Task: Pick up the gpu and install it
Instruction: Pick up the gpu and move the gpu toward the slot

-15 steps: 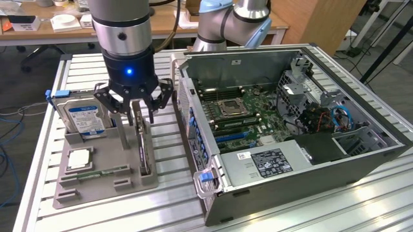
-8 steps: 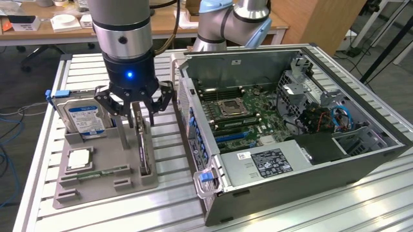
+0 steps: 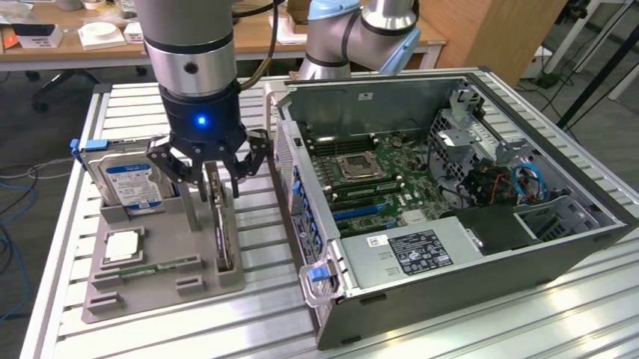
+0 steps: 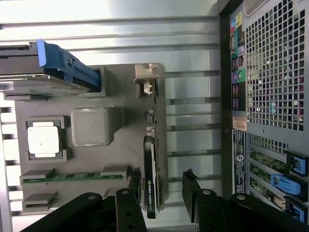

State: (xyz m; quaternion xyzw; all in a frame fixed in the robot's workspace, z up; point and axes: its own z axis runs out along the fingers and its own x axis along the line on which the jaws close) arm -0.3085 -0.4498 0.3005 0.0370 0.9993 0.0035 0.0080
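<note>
A slatted metal table (image 3: 260,321) carries the work, with desks (image 3: 60,52) behind it at the upper left of the exterior view. A grey tray (image 3: 150,288) sits at the exterior view's left, with a strip of bare slats between it and the open computer case (image 3: 469,254) at the right. The gpu (image 3: 221,224) stands on edge in the tray's slot nearest the case. The gripper (image 3: 212,179) hangs over it, claws apart on either side of the card and not clamped. The wrist view adds the case's perforated rear panel (image 4: 275,72). The exterior view looks down on the motherboard (image 3: 370,176) and the upright hard drive (image 3: 132,183).
</note>
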